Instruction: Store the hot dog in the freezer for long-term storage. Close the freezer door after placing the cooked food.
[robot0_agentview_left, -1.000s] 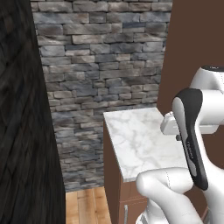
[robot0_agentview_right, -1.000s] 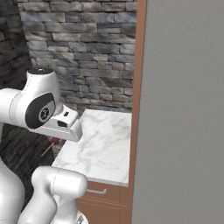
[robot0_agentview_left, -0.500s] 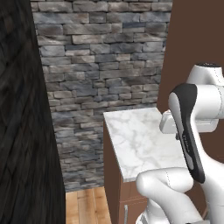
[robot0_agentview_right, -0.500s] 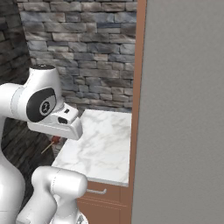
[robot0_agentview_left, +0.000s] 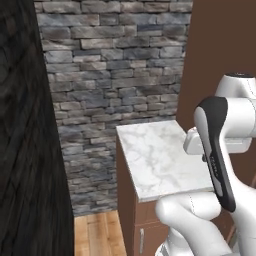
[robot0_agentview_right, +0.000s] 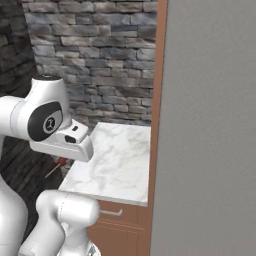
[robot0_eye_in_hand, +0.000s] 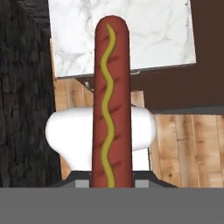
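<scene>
The pincer (robot0_eye_in_hand: 112, 183) is pinching the hot dog (robot0_eye_in_hand: 111, 100) at its lower end; the sausage, striped with a wavy line of mustard, is pointing toward 12 o'clock in the hand view. Beyond its tip, the white marble worktop (robot0_eye_in_hand: 148, 35) is lying above a wooden floor (robot0_eye_in_hand: 188, 144). A stone wall (robot0_agentview_left: 110, 65) is rising behind the worktop.

marble counter (robot0_agentview_right: 120, 165) | stone wall (robot0_agentview_right: 95, 55) behind | grey door (robot0_agentview_right: 210, 130) right
</scene>
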